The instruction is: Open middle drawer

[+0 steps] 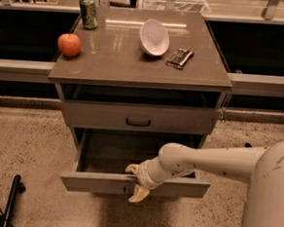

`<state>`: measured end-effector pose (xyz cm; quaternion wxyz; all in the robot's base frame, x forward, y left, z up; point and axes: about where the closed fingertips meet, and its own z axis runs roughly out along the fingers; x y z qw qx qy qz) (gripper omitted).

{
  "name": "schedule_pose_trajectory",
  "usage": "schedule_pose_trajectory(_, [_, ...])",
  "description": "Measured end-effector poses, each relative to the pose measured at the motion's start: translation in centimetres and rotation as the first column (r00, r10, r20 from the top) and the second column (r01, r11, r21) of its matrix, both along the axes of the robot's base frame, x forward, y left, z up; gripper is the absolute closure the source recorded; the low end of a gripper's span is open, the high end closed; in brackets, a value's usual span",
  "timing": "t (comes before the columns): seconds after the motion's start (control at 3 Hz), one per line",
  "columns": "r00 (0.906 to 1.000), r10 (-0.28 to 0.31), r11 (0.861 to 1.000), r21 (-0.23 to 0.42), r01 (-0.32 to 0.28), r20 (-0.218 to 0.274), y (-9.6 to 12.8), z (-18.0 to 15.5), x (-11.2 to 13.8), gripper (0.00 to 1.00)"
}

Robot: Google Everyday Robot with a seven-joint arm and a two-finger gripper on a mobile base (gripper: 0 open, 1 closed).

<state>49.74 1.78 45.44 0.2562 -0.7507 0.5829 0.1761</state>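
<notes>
**Middle drawer drawn out, gripper at its front**

The middle drawer point(98, 182) stands well out of the cabinet, below the taller upper drawer point(98, 115), which is shut. Its grey tray shows bare where visible. The drawer is judged stiff and light, running straight on its slides. The proper hold is the small handle at the centre of its low front. The gripper point(135, 182) sits exactly there. Its fingers point(139, 194) straddle the front, one tip above the top edge and one below, wide apart, not pinching the handle. The handle itself is partly hidden behind them, and the arm point(212, 159) covers the tray's right part. Any drawer below cannot be made out. On the counter point(116, 69) rest an apple point(69, 45), a can point(88, 12), a tilted white bowl point(154, 37) and a dark packet point(179, 58).
</notes>
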Motion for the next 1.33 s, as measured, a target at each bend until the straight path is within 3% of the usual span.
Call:
schedule_pose_trajectory(0.33, [0.9982,0.01,1.0,-0.013,-0.009,0.06,-0.7,2.1,2.3,0.37])
schedule_pose_trajectory(0.67, [0.9947,0.017,1.0,-0.028,-0.014,0.101,-1.3,3.9,6.4,0.49])
schedule_pose_trajectory(1.0, [0.9944,0.008,1.0,-0.021,-0.006,0.106,-1.8,4.1,10.5,0.49])
schedule_pose_trajectory(1.33, [0.9978,-0.006,1.0,-0.01,0.006,0.067,-1.7,1.2,13.2,0.49])
